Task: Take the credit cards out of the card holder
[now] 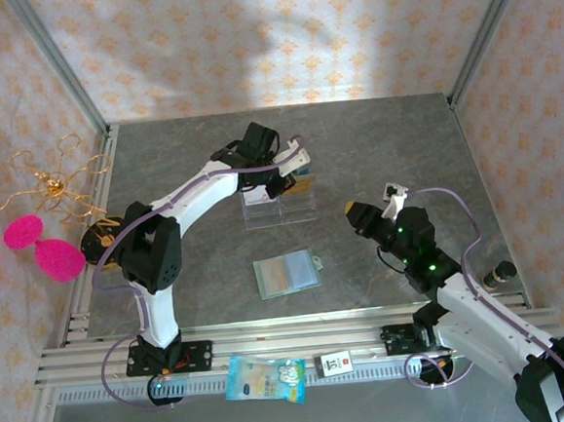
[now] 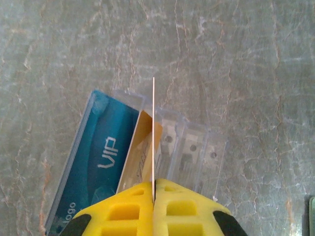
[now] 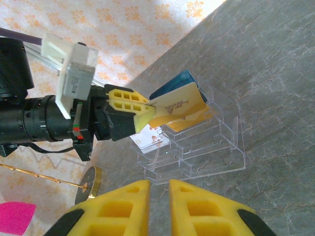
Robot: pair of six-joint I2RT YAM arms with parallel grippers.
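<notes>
Left gripper [image 2: 153, 189] is clamped on a gold credit card [image 3: 181, 104]. Its yellow fingers [image 2: 123, 211] are pressed together, and the card's thin edge stands straight up between them in the left wrist view (there it reads as little more than a pale line). The card sits tilted over the back tiers of the clear acrylic rack [image 3: 211, 147]; whether its lower edge touches a slot I cannot tell.

Just beside it in the rack stand a blue VIP card [image 2: 96, 162] and a second gold card [image 2: 138, 147]. A whitish card [image 3: 150, 140] shows through the rack's left end, its print too small to read. Open grey marbled table [image 1: 383, 135] lies on every side of the rack, out to the aluminium frame at the edges.

Right gripper [image 3: 159, 191] hovers well apart from the rack and points toward it, its jaws a narrow gap apart with nothing between them.

The card holder [image 1: 287, 272] lies flat and open on the table between the arms, nearer the bases than the rack and well apart from both grippers (its pockets are too small to make out).

The left arm [image 1: 193, 194] reaches forward and to the right with its wrist bent down over the rack. The right arm [image 1: 464, 294] angles forward and to the left.
</notes>
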